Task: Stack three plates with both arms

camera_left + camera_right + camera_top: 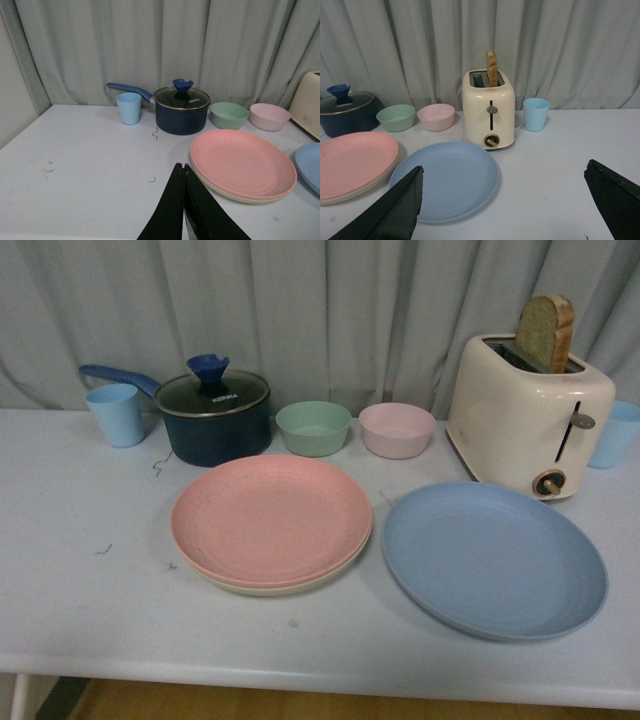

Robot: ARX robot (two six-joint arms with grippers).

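Plates are lying thus: pink plate [270, 515] on cream plate [270, 587] at centre-left, blue plate [495, 560] alone at lower right. Left hand [184, 170] is showing clenched, right hand [504, 172] released. Shallow rim is likely risking slippage against the toaster [530, 415].

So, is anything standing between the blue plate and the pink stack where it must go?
Nothing visible: only bare table lies between the blue plate and the pink plate.

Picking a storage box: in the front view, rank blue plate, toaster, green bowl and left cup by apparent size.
Largest: blue plate, toaster; green bowl and left cup look alike, unranked. The plate is nearest, inflating it.
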